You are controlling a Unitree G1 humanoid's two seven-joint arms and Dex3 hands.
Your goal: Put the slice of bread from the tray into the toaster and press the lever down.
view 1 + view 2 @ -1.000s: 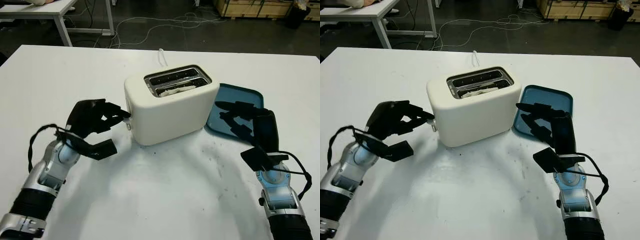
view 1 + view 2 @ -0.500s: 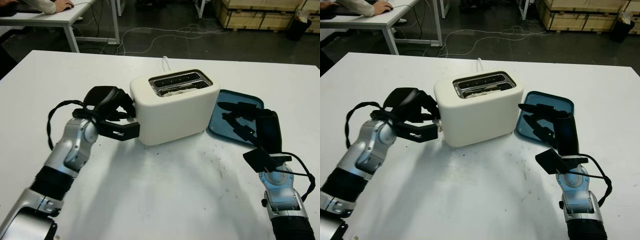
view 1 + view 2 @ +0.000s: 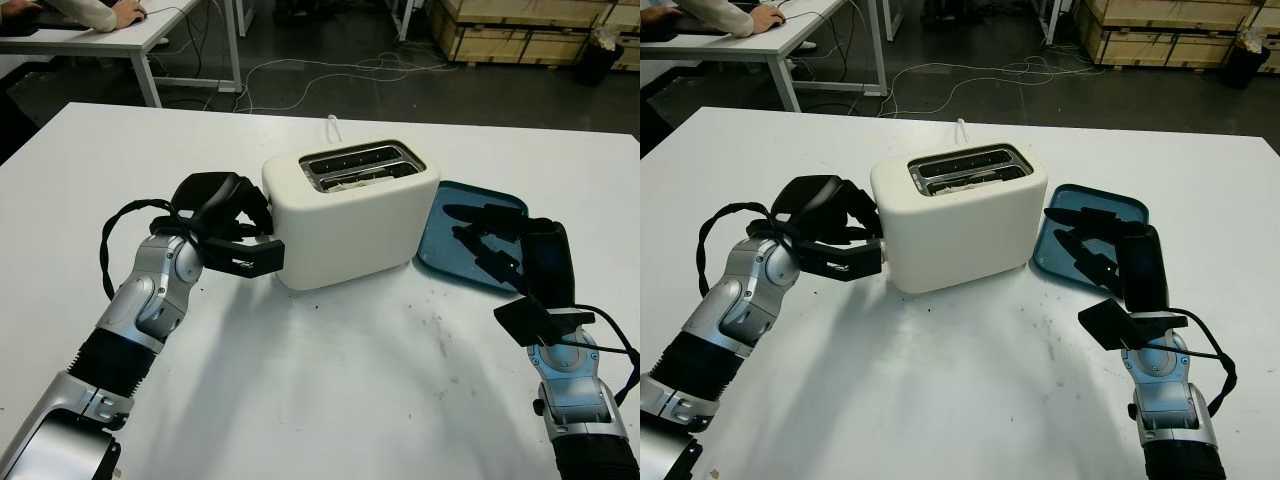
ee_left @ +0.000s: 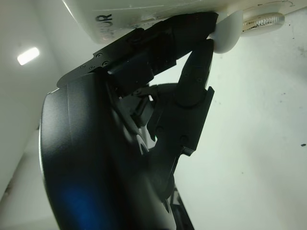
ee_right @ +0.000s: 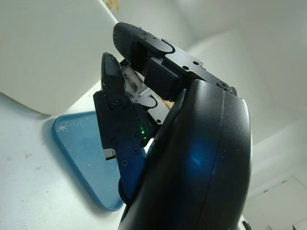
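Since a second ago the left hand has shifted slightly down and sideways at the end of the toaster, and it is now pressing against that end wall. In the left wrist view its fingers are curling together onto the white lever, one above it and one beside it, which suits a downward push rather than a grasp; they are holding nothing else. The hand is sitting at that end because the lever is mounted there, low on the wall, and it looks to be near the bottom of its travel already, though I cannot tell whether it is latching.

The slice of bread is sitting down in the nearer slot of the toaster, only its pale top edge showing, so the loading step appears finished. The blue tray is lying just beside the toaster's other end, carrying no bread. The right hand is hovering over the tray's near part, open and holding nothing, likely staying clear so the toaster is not nudged while the lever is being pressed.
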